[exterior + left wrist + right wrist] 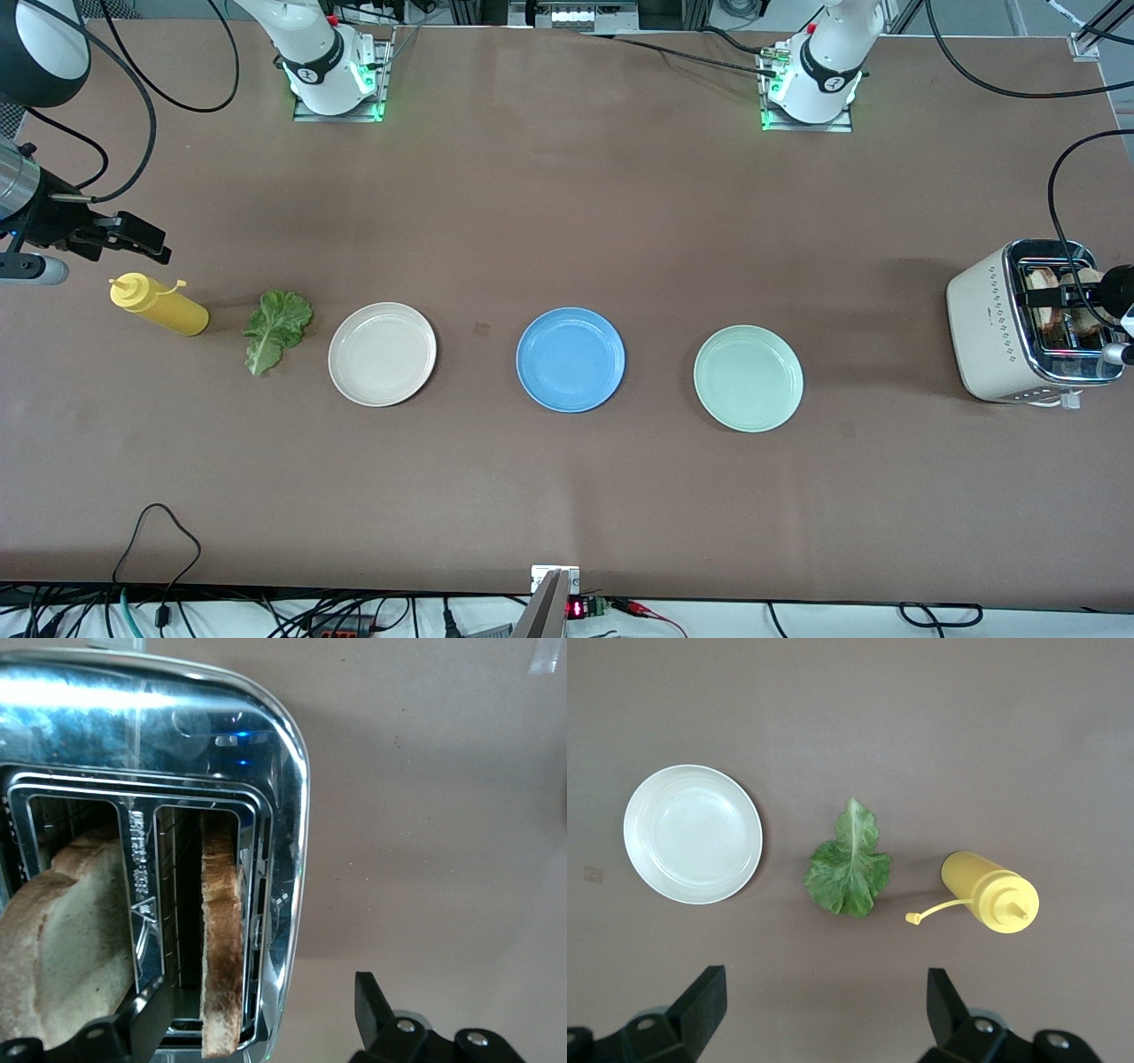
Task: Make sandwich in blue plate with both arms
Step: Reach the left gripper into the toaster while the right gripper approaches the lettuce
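The blue plate (570, 359) lies bare mid-table between a cream plate (382, 354) and a mint-green plate (749, 378). A green lettuce leaf (276, 330) (849, 862) lies beside the cream plate, toward the right arm's end. Two bread slices stand in the toaster (997, 328) at the left arm's end. My left gripper (1076, 297) (261, 1014) is open over the toaster, its fingers either side of one browned slice (221, 939); the other slice (62, 930) fills the neighbouring slot. My right gripper (146, 239) (824, 1001) hangs open and empty above the table by the lettuce.
A yellow squeeze bottle (159, 305) (990, 893) lies on its side beside the lettuce, toward the right arm's end. A black cable runs across the table's edge to my left gripper. Cables also hang along the table edge nearest the front camera.
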Available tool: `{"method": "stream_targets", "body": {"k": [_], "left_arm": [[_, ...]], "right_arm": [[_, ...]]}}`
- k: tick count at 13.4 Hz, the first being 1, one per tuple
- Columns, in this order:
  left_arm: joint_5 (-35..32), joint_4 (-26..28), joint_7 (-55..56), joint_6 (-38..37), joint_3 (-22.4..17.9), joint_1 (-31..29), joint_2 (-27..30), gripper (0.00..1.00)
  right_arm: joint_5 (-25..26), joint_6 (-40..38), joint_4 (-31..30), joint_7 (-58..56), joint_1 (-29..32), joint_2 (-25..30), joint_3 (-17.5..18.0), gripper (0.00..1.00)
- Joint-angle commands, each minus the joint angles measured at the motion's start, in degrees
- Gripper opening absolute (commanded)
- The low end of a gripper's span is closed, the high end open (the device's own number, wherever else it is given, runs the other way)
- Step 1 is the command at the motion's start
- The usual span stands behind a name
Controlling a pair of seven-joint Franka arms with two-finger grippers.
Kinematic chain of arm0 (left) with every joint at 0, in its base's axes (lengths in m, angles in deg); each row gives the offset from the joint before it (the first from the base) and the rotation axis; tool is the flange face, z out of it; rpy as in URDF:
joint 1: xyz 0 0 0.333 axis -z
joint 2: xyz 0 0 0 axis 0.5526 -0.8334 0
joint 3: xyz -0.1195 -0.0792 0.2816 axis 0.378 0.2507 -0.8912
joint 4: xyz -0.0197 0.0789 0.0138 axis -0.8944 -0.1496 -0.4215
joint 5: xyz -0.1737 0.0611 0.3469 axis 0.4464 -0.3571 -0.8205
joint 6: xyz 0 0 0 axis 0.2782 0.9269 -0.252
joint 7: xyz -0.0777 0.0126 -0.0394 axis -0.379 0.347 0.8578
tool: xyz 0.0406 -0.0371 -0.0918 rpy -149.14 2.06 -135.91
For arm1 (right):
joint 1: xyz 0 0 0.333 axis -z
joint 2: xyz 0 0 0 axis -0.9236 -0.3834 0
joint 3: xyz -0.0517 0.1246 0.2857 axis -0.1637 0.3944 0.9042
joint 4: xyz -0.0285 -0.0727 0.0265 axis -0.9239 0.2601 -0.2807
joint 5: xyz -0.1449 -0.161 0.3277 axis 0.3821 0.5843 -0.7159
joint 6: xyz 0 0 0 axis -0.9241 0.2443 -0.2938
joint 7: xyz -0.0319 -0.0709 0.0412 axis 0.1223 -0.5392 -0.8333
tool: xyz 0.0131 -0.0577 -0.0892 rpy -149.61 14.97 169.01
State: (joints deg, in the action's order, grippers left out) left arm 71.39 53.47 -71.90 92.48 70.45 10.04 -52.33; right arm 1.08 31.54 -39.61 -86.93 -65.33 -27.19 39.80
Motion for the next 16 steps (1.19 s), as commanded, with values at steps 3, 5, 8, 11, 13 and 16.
{"method": "stream_targets", "body": {"k": [3, 5, 8, 11, 13, 16], "left_arm": [[-1.0, -0.6, -1.3, 0.6, 0.1, -1.0, -1.1, 0.66], [-1.0, -0.8, -1.3, 1.7, 0.1, -1.5, -2.3, 0.55], [-1.0, -0.8, -1.3, 1.6, 0.1, -1.8, -2.4, 0.34], [-1.0, -0.9, -1.1, 1.0, 0.2, -1.6, -1.7, 0.12], [-1.1, -1.0, -1.3, -0.2, 0.2, -1.6, -1.5, 0.06], [-1.4, -1.2, -3.4, -2.1, 0.3, -1.6, -0.4, 0.02]], "right_arm": [[-0.9, 0.3, -0.4, 0.0, 0.8, 0.3, 0.3, 1.0], [-0.9, 0.3, -0.3, -0.8, 0.8, -1.2, 0.4, 1.0], [-0.7, 0.1, -0.4, -0.9, 0.2, -1.6, 0.5, 1.0], [-0.5, -0.5, -0.4, -0.9, 0.6, -2.6, 0.5, 1.0], [-0.3, -0.4, -0.4, -0.9, 0.8, -2.9, 0.5, 1.0], [-0.5, 0.5, -0.3, 0.0, 0.9, -7.2, 0.4, 1.0]]}}
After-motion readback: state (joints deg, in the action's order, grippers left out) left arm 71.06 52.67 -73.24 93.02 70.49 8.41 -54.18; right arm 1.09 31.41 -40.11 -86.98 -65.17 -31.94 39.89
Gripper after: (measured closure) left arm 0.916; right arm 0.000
